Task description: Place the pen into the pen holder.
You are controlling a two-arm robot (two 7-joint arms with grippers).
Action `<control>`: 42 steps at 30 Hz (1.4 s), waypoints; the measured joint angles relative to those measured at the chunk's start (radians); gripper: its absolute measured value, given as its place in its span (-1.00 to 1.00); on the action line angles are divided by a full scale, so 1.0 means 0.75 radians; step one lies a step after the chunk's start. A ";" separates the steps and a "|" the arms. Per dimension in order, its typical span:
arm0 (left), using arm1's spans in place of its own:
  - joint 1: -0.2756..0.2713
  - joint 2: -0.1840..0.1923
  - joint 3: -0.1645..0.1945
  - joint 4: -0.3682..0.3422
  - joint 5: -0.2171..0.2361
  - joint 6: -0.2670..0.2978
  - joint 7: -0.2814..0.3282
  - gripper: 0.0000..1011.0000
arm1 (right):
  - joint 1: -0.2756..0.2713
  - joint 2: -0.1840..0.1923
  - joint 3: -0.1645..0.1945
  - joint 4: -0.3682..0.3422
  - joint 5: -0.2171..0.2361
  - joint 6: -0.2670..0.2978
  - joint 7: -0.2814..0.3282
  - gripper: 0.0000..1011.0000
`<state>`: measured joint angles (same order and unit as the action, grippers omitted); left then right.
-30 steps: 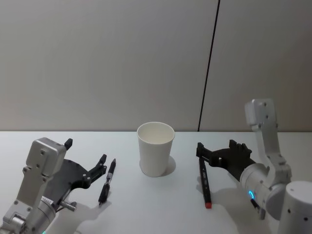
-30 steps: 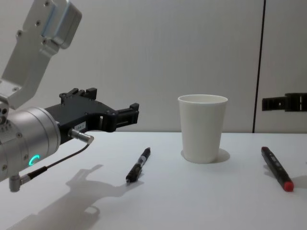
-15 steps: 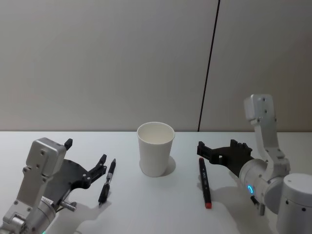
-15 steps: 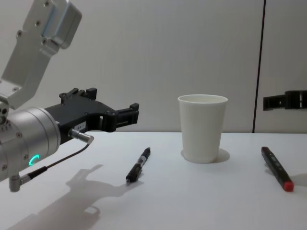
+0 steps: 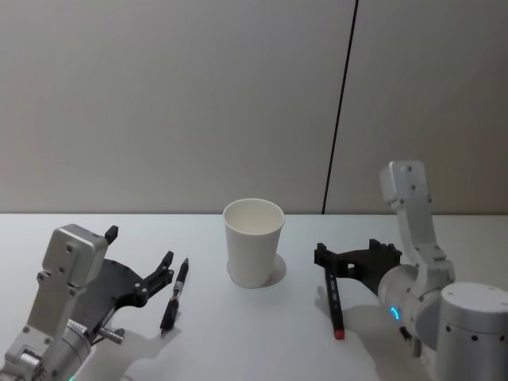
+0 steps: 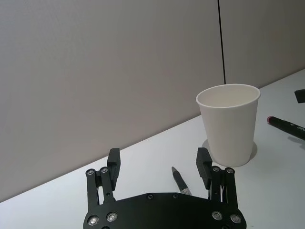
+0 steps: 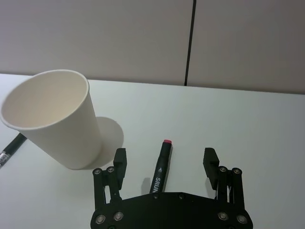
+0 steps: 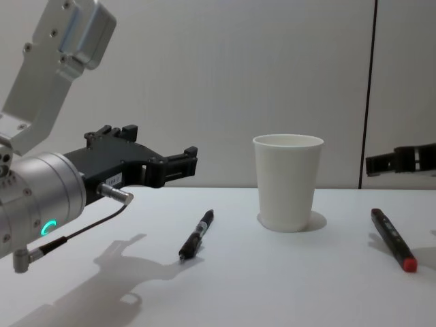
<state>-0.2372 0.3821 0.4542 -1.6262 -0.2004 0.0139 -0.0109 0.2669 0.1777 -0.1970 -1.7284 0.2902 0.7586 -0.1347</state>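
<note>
The pen holder (image 5: pixel 254 255) (image 8: pixel 287 185) (image 6: pixel 229 125) (image 7: pixel 53 119), a white paper cup, stands upright mid-table. A black pen (image 5: pixel 175 295) (image 8: pixel 196 235) (image 6: pixel 179 180) lies to its left. My left gripper (image 5: pixel 140 246) (image 6: pixel 158 161) hovers open just left of that pen. A black marker with a red end (image 5: pixel 333 305) (image 8: pixel 392 238) (image 7: pixel 161 168) lies to the cup's right. Above it my right gripper (image 5: pixel 348 251) (image 7: pixel 165 155) hangs open, its fingers straddling the marker's line without touching it.
The white table (image 5: pixel 254 341) ends at a grey wall with a dark vertical seam (image 5: pixel 340 119). Open tabletop lies in front of the cup and between the two pens.
My right gripper has shifted left and slightly down, coming over the marker. The left arm, the cup and both pens have not moved.
</note>
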 joint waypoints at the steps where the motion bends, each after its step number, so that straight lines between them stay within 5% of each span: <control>1: 0.000 0.000 0.000 0.000 0.000 0.000 0.000 0.98 | 0.003 -0.005 -0.005 0.007 -0.005 0.005 -0.006 0.98; 42: 0.000 0.000 0.000 0.000 0.000 0.000 0.000 0.98 | 0.060 -0.106 -0.068 0.257 -0.114 -0.042 -0.074 0.98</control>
<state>-0.2372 0.3821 0.4542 -1.6262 -0.2004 0.0139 -0.0109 0.3117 0.0984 -0.2479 -1.5356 0.2048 0.7273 -0.1899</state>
